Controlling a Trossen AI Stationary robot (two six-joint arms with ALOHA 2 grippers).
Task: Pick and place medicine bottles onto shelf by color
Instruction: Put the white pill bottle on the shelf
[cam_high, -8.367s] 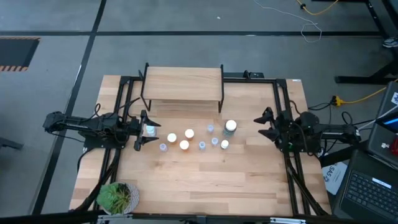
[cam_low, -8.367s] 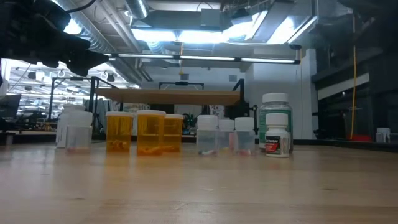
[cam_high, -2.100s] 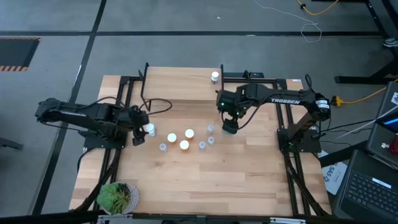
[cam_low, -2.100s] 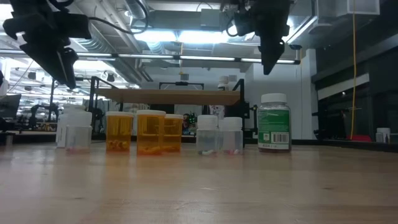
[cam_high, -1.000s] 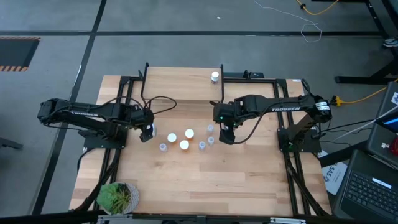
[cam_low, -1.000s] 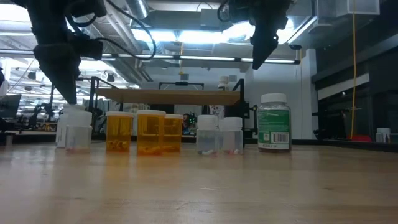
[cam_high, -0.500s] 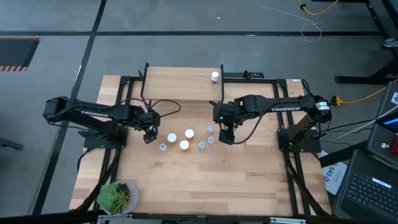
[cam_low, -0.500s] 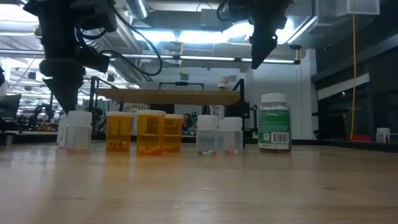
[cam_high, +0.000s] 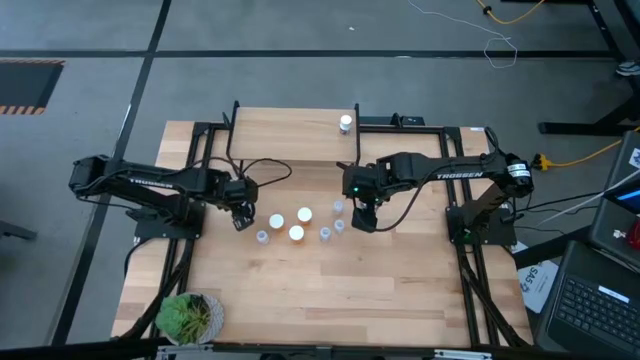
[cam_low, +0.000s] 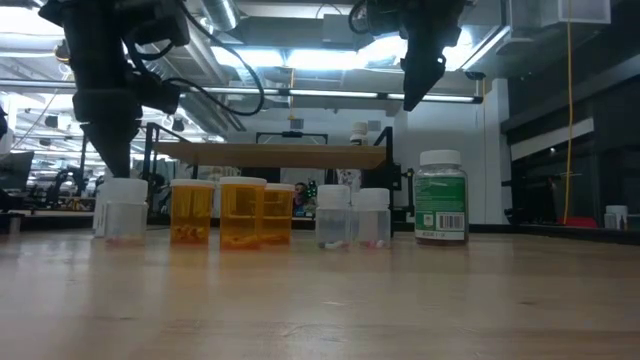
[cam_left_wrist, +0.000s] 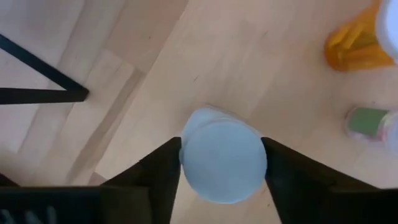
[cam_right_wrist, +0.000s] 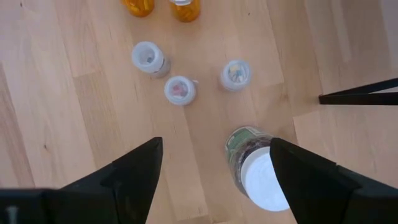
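Note:
My left gripper (cam_high: 240, 216) points down at the left end of the bottle row and is shut on a white bottle with a pale cap (cam_left_wrist: 224, 163), which stands on the table. Three orange bottles (cam_high: 296, 233) and several tiny clear ones (cam_high: 325, 234) stand to its right. My right gripper (cam_high: 365, 215) is open and empty, high above the table (cam_low: 415, 85). The green bottle with a white cap (cam_right_wrist: 258, 168) stands below it. The light-wood shelf (cam_high: 293, 135) carries one small bottle (cam_high: 345, 123) at its right end. My left gripper pinches the white bottle's cap (cam_left_wrist: 186, 155) between its two fingers (cam_left_wrist: 163, 171), one on each side. The fingers come from above, pointing down. The bottle stands upright with its base on the table.
A potted plant (cam_high: 188, 316) stands at the near left corner. The shelf's black legs (cam_left_wrist: 43, 93) are close behind my left gripper. Bare tabletop lies in front of the bottle row (cam_high: 330, 290). A laptop (cam_high: 600, 300) sits off the table's right edge.
My left gripper has gone a little toward the table's right edge and down, and now covers the white bottle's cap from above. The bottle stands where it was.

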